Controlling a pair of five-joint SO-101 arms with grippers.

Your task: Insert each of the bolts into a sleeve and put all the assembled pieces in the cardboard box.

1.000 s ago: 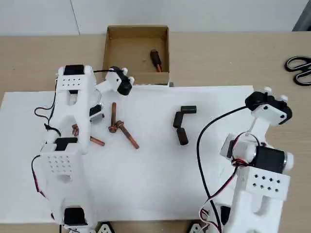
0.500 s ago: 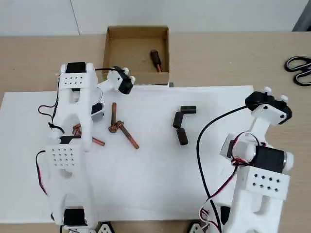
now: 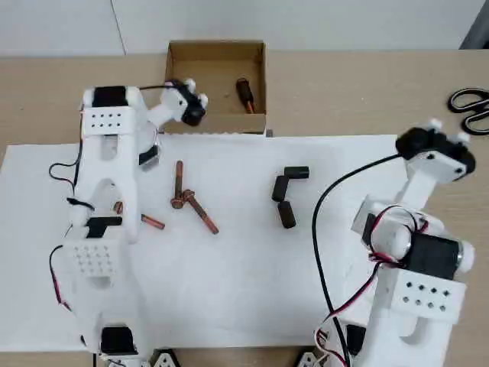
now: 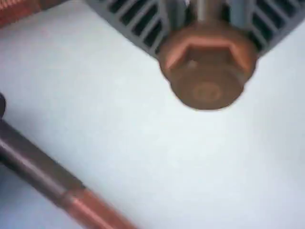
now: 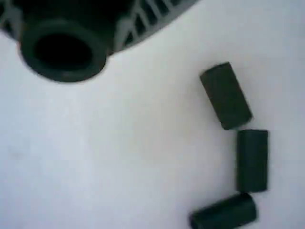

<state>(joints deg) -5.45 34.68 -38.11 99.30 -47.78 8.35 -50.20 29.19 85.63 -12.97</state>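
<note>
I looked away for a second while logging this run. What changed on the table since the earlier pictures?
The left arm swung farther up the table, toward the cardboard box; it holds a bolt. The right arm shifted slightly up and rightward in the high view, holding a sleeve. The loose bolts, the three loose sleeves and the piece in the box stayed put.

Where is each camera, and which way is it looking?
High view: fixed above the table, looking down; left arm and right arm show.
Left wrist view: on the left wrist, facing the white paper; the left pincer grips a bolt.
Right wrist view: on the right wrist, facing the paper; the right pincer grips a sleeve.
Shared: high and right wrist views both show three loose sleeves.
</note>
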